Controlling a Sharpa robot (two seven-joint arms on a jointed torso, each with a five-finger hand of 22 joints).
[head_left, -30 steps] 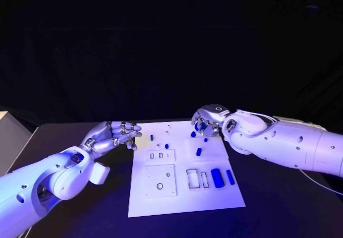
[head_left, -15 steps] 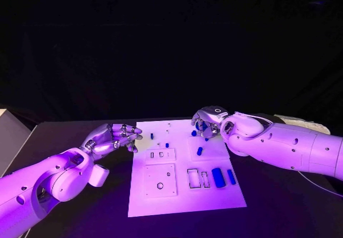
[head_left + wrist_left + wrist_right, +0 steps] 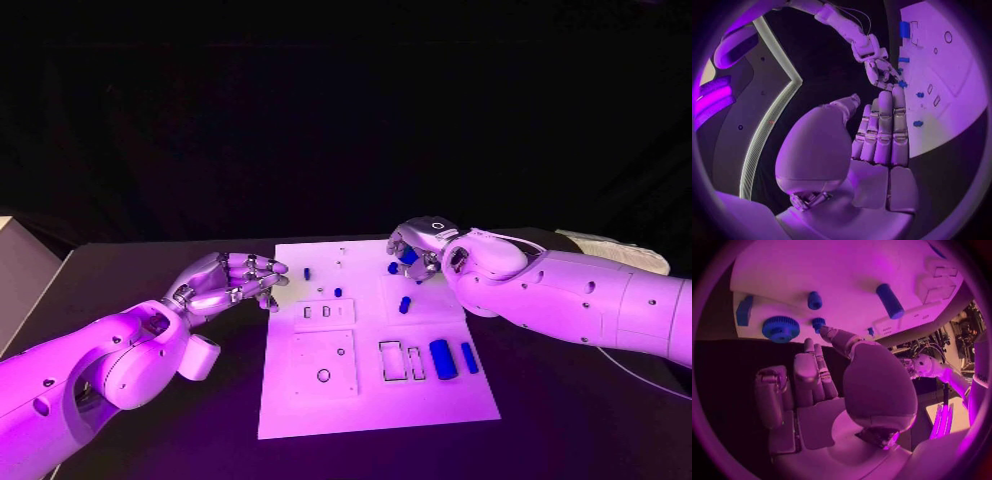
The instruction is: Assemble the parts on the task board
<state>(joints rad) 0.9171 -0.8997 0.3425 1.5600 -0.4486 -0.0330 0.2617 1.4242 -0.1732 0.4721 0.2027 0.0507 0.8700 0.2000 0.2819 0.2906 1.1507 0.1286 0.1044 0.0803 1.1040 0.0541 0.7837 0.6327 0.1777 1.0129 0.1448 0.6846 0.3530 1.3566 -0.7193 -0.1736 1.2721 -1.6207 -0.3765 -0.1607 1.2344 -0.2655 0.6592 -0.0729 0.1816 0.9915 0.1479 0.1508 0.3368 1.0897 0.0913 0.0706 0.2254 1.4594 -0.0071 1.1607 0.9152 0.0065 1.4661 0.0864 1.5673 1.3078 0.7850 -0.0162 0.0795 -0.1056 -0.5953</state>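
**Right hand reaching at the far parts**

The white board point(image 3: 378, 345) lies in the middle of the table, blue parts scattered over it. A toothed wheel point(image 3: 780, 328) and short pegs point(image 3: 815, 300) sit just ahead of the right hand point(image 3: 415, 247), whose fingers point toward them with nothing held; they look partly spread, probably readying for a pick. Long blue bars point(image 3: 443, 358) rest beside the empty slots nearer the robot, well behind that hand. The left hand point(image 3: 228, 281) hovers at the board's left edge, fingers nearly straight, holding nothing, likely waiting. Compared with a second ago, both hands sit slightly lower; the parts have not moved.
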